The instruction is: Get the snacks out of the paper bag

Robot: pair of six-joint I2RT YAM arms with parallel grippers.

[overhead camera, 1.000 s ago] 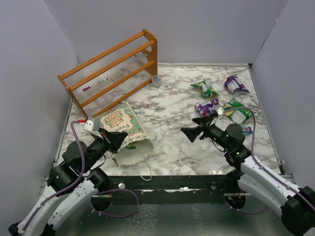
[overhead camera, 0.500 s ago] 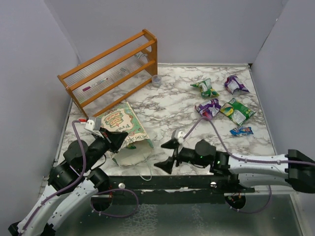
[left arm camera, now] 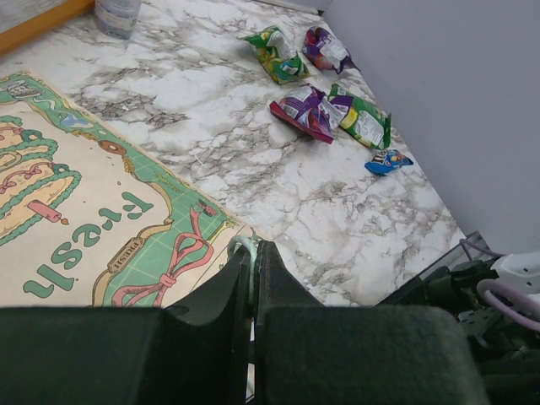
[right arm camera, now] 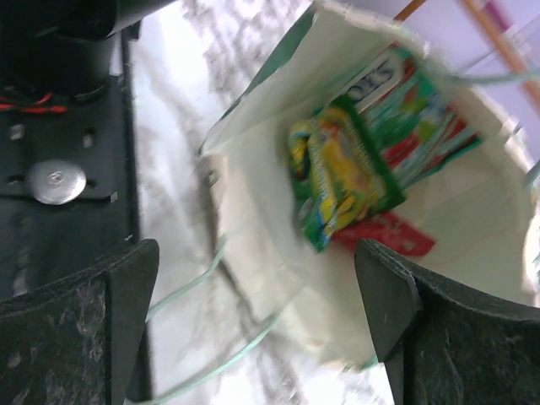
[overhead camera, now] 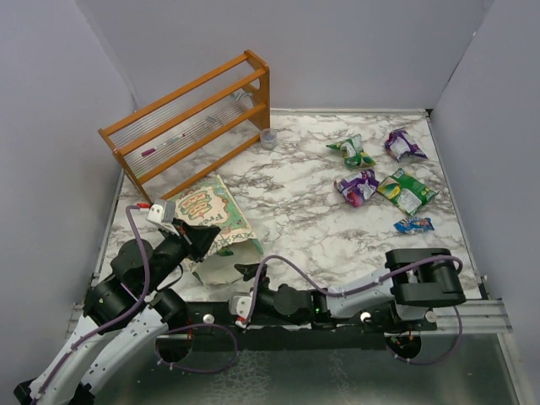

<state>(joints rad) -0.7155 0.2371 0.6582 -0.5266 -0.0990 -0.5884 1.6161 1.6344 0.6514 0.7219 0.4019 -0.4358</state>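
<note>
The paper bag point(overhead camera: 209, 211) lies on its side at the left, printed front up, with its cream mouth facing the near edge. My left gripper point(overhead camera: 201, 240) is shut on the bag's pale green cord handle point(left arm camera: 239, 245) at the mouth's rim; the left wrist view shows its tips point(left arm camera: 251, 251) pinching it. My right gripper point(overhead camera: 245, 289) is open and low in front of the mouth. In the right wrist view it point(right arm camera: 257, 312) looks into the bag point(right arm camera: 253, 169), where a green-yellow packet point(right arm camera: 346, 169) lies over a red one point(right arm camera: 384, 236). Several snacks point(overhead camera: 357, 186) lie at the back right.
An orange wooden rack point(overhead camera: 190, 118) stands at the back left, with a small clear cup point(overhead camera: 268, 138) beside it. The loose packets include a green one point(overhead camera: 353, 152), a purple one point(overhead camera: 403, 145), another green one point(overhead camera: 407, 191) and a small blue one point(overhead camera: 413, 225). The black base rail point(overhead camera: 337, 325) runs along the near edge.
My right arm has swung from the right side, low along the near edge, to the bag's mouth, gripper open throughout. The left gripper and the bag have hardly moved.
</note>
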